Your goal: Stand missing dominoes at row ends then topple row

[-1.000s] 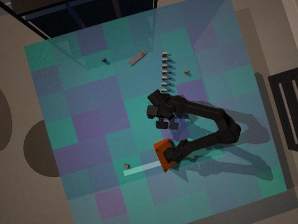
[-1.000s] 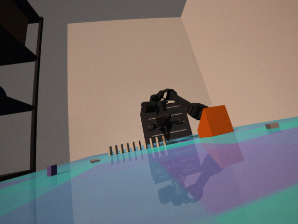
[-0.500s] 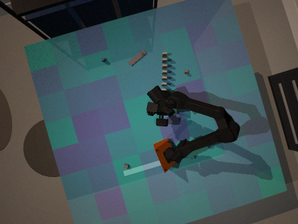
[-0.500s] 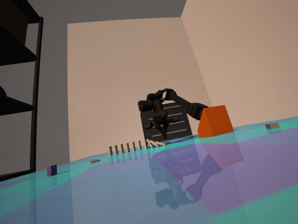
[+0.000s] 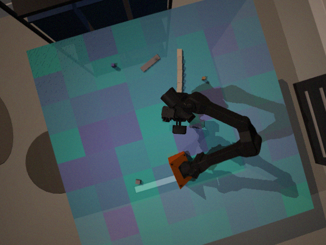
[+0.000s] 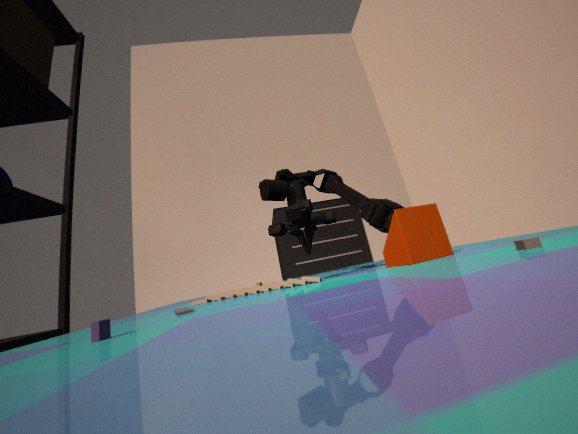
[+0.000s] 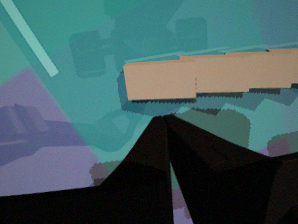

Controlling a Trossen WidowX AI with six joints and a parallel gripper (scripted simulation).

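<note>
The tan dominoes [image 5: 179, 70] [image 6: 260, 289] [image 7: 200, 76] all lie flat, overlapping one another in a straight line on the table. My gripper [image 6: 307, 250] [image 7: 162, 124] is shut and holds nothing. It hangs above the table just beside the near end of the fallen row, fingertips pointing down. In the overhead view the arm's head [image 5: 170, 99] covers that end of the row. One more grey-brown domino [image 5: 150, 62] [image 6: 184, 311] lies flat and apart, to the left of the row's far end.
A small purple cube [image 5: 113, 65] [image 6: 100, 330], a small orange cube [image 5: 203, 78] and a grey cube [image 5: 138, 182] [image 6: 528, 244] sit on the table. The arm's orange base [image 5: 176, 165] [image 6: 417, 235] stands beside a pale stripe [image 5: 153, 184]. A dark slatted crate [image 5: 310, 113] [image 6: 325, 240] stands off the table.
</note>
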